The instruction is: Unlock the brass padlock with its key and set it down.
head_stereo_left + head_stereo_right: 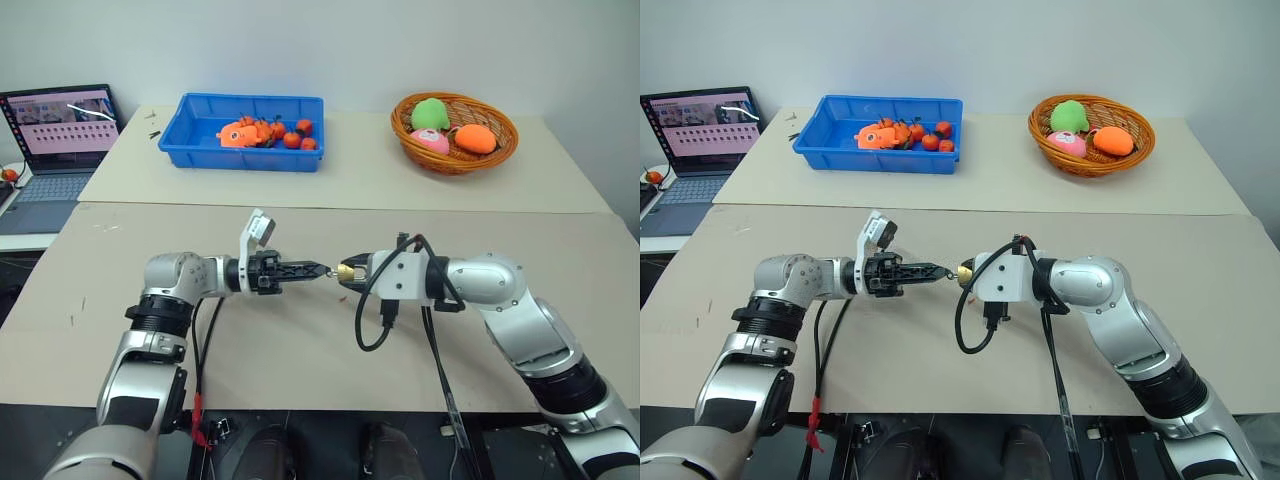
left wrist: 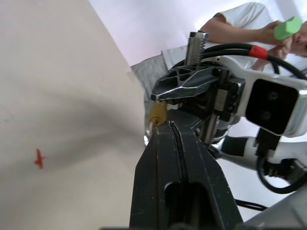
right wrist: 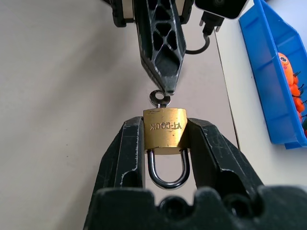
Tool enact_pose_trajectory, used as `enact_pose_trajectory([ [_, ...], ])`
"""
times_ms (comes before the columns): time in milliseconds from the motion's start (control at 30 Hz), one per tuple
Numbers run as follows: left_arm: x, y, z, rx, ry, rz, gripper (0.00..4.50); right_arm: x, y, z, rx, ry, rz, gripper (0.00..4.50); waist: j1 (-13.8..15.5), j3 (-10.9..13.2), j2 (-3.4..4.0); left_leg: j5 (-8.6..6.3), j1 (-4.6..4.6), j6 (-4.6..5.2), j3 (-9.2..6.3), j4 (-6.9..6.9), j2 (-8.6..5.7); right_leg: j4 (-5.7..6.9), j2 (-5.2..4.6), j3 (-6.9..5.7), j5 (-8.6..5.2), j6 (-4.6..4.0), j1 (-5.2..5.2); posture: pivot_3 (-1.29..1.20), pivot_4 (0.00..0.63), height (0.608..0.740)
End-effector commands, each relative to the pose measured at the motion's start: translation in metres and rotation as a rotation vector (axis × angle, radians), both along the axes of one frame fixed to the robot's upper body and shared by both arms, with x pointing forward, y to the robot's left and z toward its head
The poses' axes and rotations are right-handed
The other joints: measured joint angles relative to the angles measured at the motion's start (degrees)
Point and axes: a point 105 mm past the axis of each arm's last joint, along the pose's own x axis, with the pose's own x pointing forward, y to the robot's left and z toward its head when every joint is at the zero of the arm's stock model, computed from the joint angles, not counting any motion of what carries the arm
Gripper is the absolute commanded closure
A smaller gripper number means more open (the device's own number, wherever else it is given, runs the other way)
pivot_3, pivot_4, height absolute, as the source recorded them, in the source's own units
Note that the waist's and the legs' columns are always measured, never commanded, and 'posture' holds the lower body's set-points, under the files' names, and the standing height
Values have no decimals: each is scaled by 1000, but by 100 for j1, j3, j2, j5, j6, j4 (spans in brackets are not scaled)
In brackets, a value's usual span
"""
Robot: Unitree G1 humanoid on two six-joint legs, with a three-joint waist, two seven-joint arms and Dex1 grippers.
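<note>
Beige tabletop lies beneath both arms, held above its near edge. Right gripper (image 3: 165, 143) clamps the small golden-brass padlock (image 3: 164, 131), silver shackle toward its wrist. Opposite, left gripper (image 1: 322, 269) touches the thin silvery key (image 3: 159, 98), seated in the keyhole, in line.

Right gripper (image 3: 165, 143) clamps brass padlock (image 3: 165, 132); key (image 3: 159, 99) apparently inserted.

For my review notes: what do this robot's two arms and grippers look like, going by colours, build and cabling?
Both arms are silver-grey metal with black joint rings. The left gripper and right gripper each have two black plastic fingers with a cut-out lattice pattern. White housings sit at the wrists, and black cables loop loosely beneath them; one cable carries a red band.
</note>
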Motion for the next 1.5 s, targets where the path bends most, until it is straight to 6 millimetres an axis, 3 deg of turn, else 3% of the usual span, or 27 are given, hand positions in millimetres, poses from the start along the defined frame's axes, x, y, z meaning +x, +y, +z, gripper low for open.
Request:
enact_pose_trajectory([
  [33, 2, -10, 0, 50, -194, 23, 4479, -2, 2, 16, 20, -76, 18, 3590, 4, 0, 0, 0, 0, 0, 0, 0, 0, 0, -1, 0, 0, 0, 1, 0, 150, 692],
  [467, 21, -15, 3, 56, -383, 159, 4479, 0, 3, 15, 20, -84, 12, 3590, 1, 0, 0, 0, -2, 0, 0, 5, 0, 1, 0, -2, 1, -1, 0, 0, 150, 692],
  [733, 36, -8, 2, 170, -782, 280, 4479, 0, 4, 14, 21, -81, 15, 3590, 5, 0, -1, 0, -2, 1, 0, 4, -1, -4, -1, -3, 2, -1, 1, 0, 150, 692],
  [867, 44, -4, 3, 176, -817, 326, 4479, -1, 4, 13, 20, -81, 17, 3590, 20, 0, -1, 0, -4, 1, -2, 5, -1, -2, -1, -5, 3, -2, 0, 0, 150, 692],
  [1067, 50, -1, 1, 193, -846, 360, 4479, 0, 5, 13, 19, -82, 21, 3590, 13, 0, -1, -1, -8, 2, -4, 5, -1, -3, -1, -7, 3, -1, -3, 0, 150, 692],
  [1267, 44, 1, -1, 128, -596, 299, 4479, -1, 5, 13, 19, -83, 22, 3590, 2, 0, -1, -1, -8, 3, -5, 5, -1, 0, -1, -6, 3, 0, -3, 0, 150, 692],
  [1500, 29, 7, -8, 154, -551, 218, 4479, -4, 6, 10, 21, -80, 16, 3590, -2, 0, -1, -1, -10, 3, -5, 5, 0, 1, 0, -5, 3, 0, -7, 0, 150, 692],
])
